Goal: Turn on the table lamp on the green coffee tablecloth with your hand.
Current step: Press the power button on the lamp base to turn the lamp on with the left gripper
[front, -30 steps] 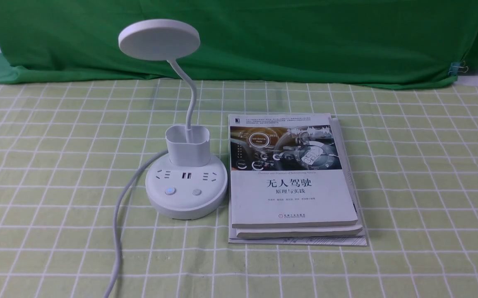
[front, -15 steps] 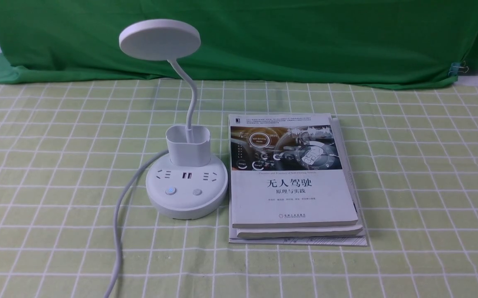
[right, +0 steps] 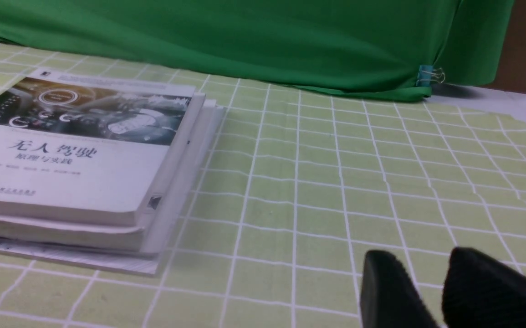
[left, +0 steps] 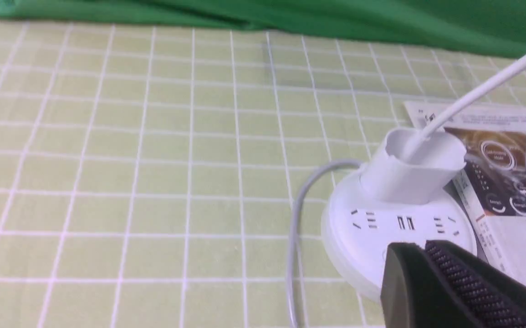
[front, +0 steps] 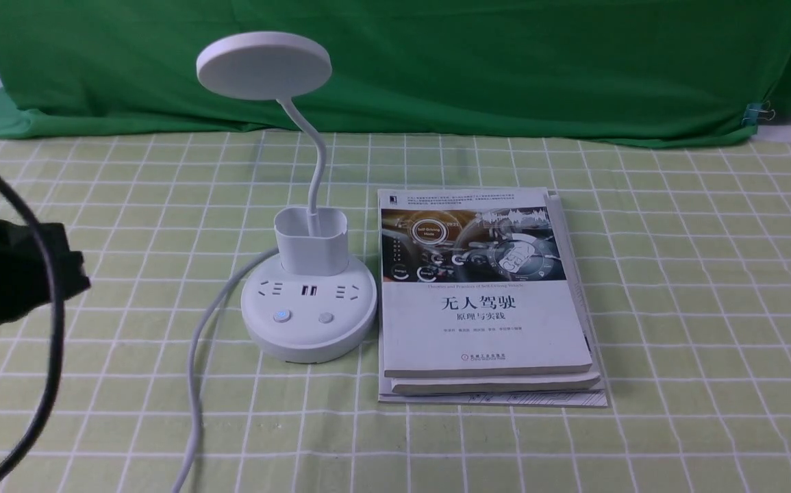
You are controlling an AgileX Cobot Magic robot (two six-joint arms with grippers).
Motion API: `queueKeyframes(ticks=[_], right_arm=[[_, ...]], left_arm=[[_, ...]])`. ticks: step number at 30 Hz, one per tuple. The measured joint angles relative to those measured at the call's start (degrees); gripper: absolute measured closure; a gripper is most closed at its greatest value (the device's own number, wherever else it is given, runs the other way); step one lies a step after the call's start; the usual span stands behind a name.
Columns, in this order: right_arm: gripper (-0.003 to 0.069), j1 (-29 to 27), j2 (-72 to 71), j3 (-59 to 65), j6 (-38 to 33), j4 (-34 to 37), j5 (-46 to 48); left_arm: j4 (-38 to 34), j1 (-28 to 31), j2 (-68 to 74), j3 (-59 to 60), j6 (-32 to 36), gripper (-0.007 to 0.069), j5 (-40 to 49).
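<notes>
Table lamp (front: pixel 307 311): is standing left of centre in the front view, on the green coffee tablecloth (front: pixel 676 308) that is covering the surface. Its disc head (front: pixel 264 65) is reaching up in front of the dark green backdrop (front: pixel 505 68).
Buttons: two are sitting on the near part of the base, and the left button (front: pixel 281 316) is showing a bluish tint.
Cord (front: pixel 196 356): is trailing from the base's left side to the bottom edge.
Books (front: pixel 484 294): a stack is lying just right of the base.
Left arm (front: pixel 5 274): is showing as a black mass at the left edge, mid-height, apart from the lamp, with a black cable (front: pixel 53 329) looping across it.
Left end effector (left: pixel 420 248): is sitting at the lower right of its wrist view with fingers together and no gap showing, gripping nothing. The lamp base is just beyond the tips.
Right end effector (right: pixel 422 255): is hanging at the lower right of its wrist view with fingers slightly parted, over bare cloth, gripping nothing.
</notes>
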Motion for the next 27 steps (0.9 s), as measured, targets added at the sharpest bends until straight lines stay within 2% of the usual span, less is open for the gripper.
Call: queueKeyframes(ticks=[4,8,13,16,18,21,23,27], right_arm=[[0.0414,0.0,0.0,0.0,0.0,0.0,0.0],[0.0414,0.0,0.0,0.0,0.0,0.0,0.0],[0.0414,0.0,0.0,0.0,0.0,0.0,0.0],[0.0414,0.0,0.0,0.0,0.0,0.0,0.0],[0.0414,0.0,0.0,0.0,0.0,0.0,0.0],[0.0414,0.0,0.0,0.0,0.0,0.0,0.0],[0.0414,0.0,0.0,0.0,0.0,0.0,0.0],[0.0414,0.0,0.0,0.0,0.0,0.0,0.0]], left_arm=[[-5.7,0.0,7.1,-0.4,0.2,0.0606,-0.2],[-8.3,0.0,15.4,-3.5,1.6,0.0606,2.3],[-15.4,-0.6,26.4,-11.8,13.5,0.0606,9.5],[-16.5,-3.7,30.5,-14.2,16.5,0.0606,10.7],[-14.6,-8.6,33.7,-15.8,16.8,0.0606,11.2],[-9.8,-13.7,36.6,-18.0,13.5,0.0606,11.7],[-2.6,-17.9,40.5,-21.1,7.3,0.0606,11.9],[2.3,-20.8,45.7,-25.3,3.9,0.0606,11.9]])
